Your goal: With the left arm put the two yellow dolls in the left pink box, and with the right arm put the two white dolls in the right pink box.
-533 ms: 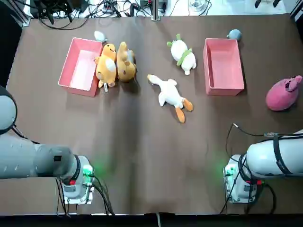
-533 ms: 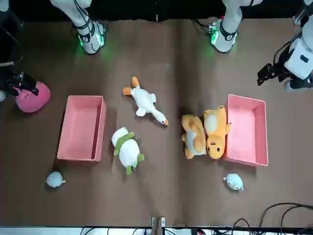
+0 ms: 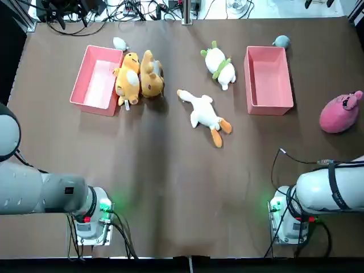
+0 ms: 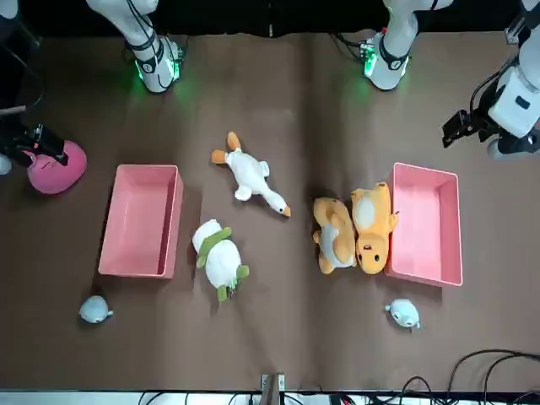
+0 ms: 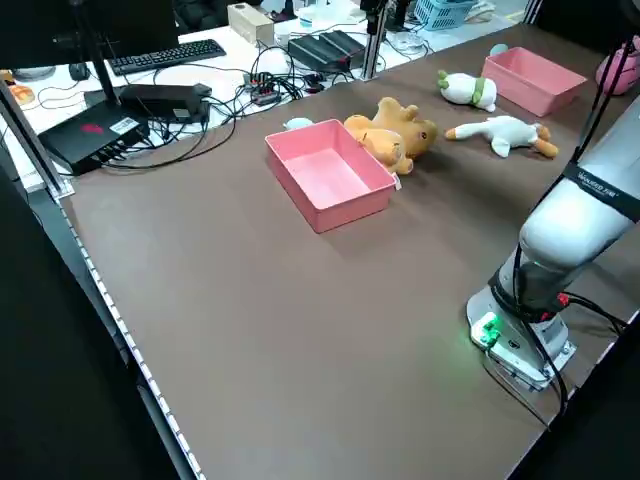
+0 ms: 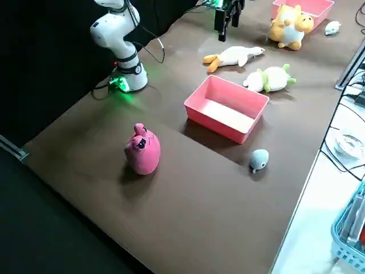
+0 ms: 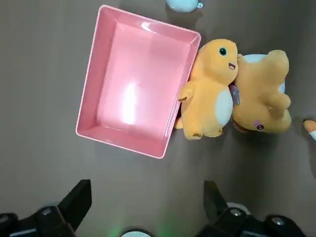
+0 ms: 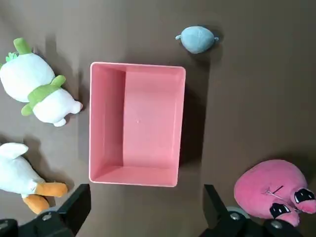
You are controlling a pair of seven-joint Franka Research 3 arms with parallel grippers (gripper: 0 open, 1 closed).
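Both arms are raised well above the table [image 3: 170, 187], none of the dolls yet boxed.

Left gripper [image 7: 143, 217] — fingers spread wide, nothing between them, hanging high over the near edge of the left pink box [image 3: 96, 76]. The box holds nothing. The two yellow dolls [image 3: 139, 77] lie side by side just right of it in the top view, the nearer one touching the box wall, the other pressed against its neighbour.

Right gripper [image 8: 143, 217] — also spread, empty, hovering above the near end of the right pink box [image 3: 268, 79], which holds nothing. White doll with green trim [image 3: 218, 64] lies just left of this box in the top view, apart from it. White goose doll [image 3: 203, 114] with orange feet lies nearer the table's middle, between the two boxes.

Other items: pink plush [image 3: 340, 112] right of the right box, a small grey-blue toy [image 3: 281, 41] beyond its far corner, a small pale toy [image 3: 119, 43] beyond the left box.
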